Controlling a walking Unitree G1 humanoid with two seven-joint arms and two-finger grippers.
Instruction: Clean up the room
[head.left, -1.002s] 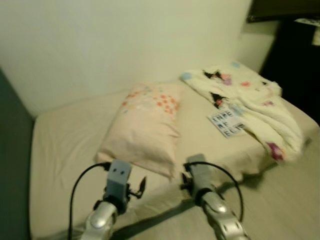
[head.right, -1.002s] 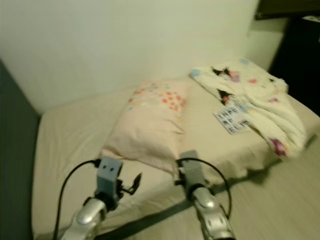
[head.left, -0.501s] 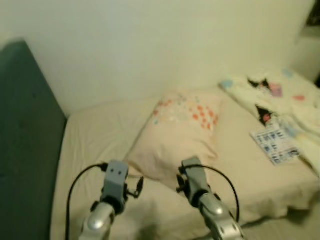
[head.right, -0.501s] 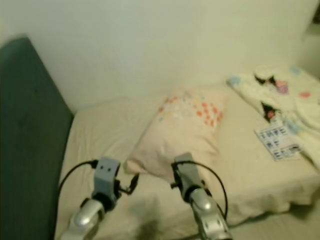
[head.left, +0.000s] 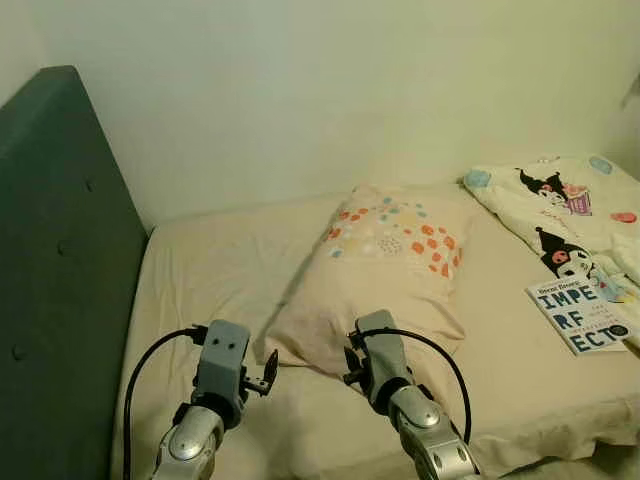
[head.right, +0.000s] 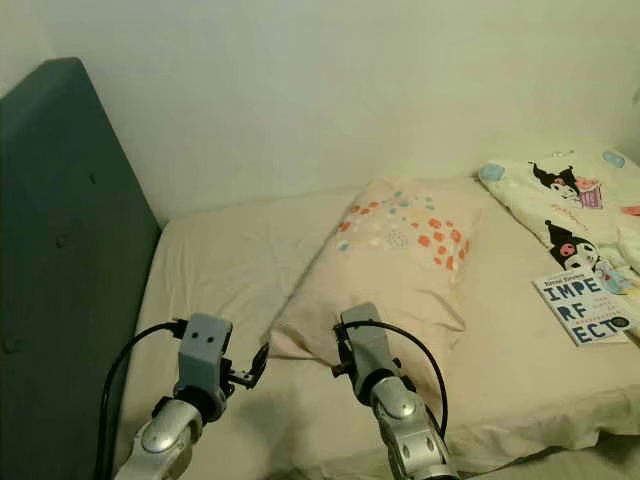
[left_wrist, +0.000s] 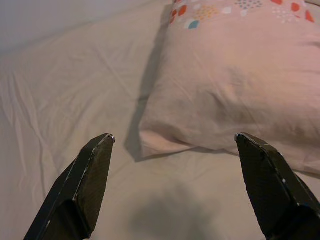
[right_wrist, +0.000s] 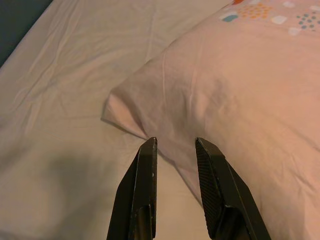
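Nearest the camera, two silver arms reach forward over the near edge of a bed (head.left: 200, 290). The left tool (left_wrist: 175, 165) has its two black fingers (left_wrist: 87, 180) spread wide apart, hovering above the cream sheet just short of the near corner of a pillow (head.left: 385, 270); nothing lies between them. The right tool (right_wrist: 175, 150) has its fingers (right_wrist: 142, 180) drawn close with a narrow gap left between them, holding nothing; their tips point at the pillow's near edge, beside its corner, and whether they touch the fabric cannot be told. A black cable loops from each wrist.

The pillow is pale peach with a cluster of orange, blue and white dots at its far end. It lies flat on the sheet, set at a slant, roughly in the middle of the bed.

To the robot's right of the pillow, apart from it, a book (head.left: 582, 315) with large dark letters on a white cover lies flat on the sheet. Just beyond and beside it lies a rumpled white blanket (head.left: 565, 205) printed with cartoon figures.

On the robot's left, a dark green padded headboard (head.left: 55, 260) stands upright along the bed's end. A plain pale wall (head.left: 320, 90) runs behind the bed.
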